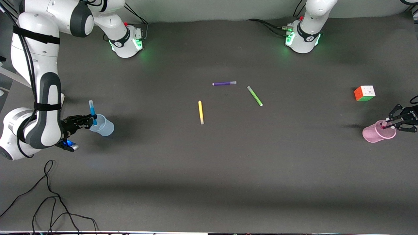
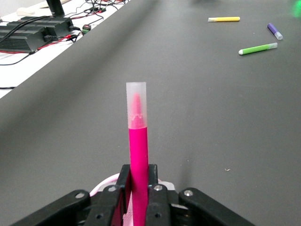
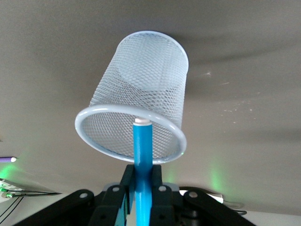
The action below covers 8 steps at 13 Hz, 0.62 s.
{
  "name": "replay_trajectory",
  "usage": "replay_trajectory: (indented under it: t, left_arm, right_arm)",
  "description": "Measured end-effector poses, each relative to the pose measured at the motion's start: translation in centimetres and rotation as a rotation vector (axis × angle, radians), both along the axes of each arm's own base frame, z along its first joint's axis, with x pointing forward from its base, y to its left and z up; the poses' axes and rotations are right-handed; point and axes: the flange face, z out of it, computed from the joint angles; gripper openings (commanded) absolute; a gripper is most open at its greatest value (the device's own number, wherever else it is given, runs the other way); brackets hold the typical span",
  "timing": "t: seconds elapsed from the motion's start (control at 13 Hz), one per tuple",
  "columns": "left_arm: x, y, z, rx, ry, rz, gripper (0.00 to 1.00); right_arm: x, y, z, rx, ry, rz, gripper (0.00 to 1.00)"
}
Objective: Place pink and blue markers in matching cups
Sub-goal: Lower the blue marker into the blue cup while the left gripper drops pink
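Observation:
The blue marker (image 1: 93,112) stands upright with its lower end inside the mouth of the pale blue cup (image 1: 103,126) at the right arm's end of the table. My right gripper (image 1: 90,121) is shut on it. In the right wrist view the blue marker (image 3: 142,153) runs between the fingers into the mesh-walled cup (image 3: 141,89). At the left arm's end, the left gripper (image 1: 389,124) is over the rim of the pink cup (image 1: 375,133). It is shut on the pink marker (image 2: 138,150), whose lower end is in that cup; only the cup's rim (image 2: 104,182) shows there.
A yellow marker (image 1: 200,112), a green marker (image 1: 254,95) and a purple marker (image 1: 224,83) lie in the table's middle. A colour cube (image 1: 364,93) sits farther from the front camera than the pink cup. Loose black cables (image 1: 49,195) trail along the near edge.

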Motion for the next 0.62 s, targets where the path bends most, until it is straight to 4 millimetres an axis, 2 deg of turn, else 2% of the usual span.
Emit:
replay_trajectory:
  t: [0.08, 0.15, 0.46, 0.62]
  left_arm:
    - [-0.1, 0.1, 0.0, -0.002, 0.000, 0.001, 0.99]
    - [-0.1, 0.1, 0.0, -0.003, 0.000, 0.001, 0.99]
    - [0.3, 0.0, 0.3, -0.002, -0.011, -0.001, 0.99]
    - [1.8, 0.3, 2.6, 0.015, 0.006, 0.028, 0.99]
  right_arm:
    - [0.0, 0.1, -0.1, 0.005, -0.001, -0.004, 0.87]
    - [0.0, 0.1, -0.2, 0.007, -0.001, -0.005, 0.91]
    - [0.1, 0.2, -0.3, 0.007, 0.001, -0.004, 0.93]
    - [0.3, 0.3, -0.1, 0.009, 0.001, -0.001, 0.96]
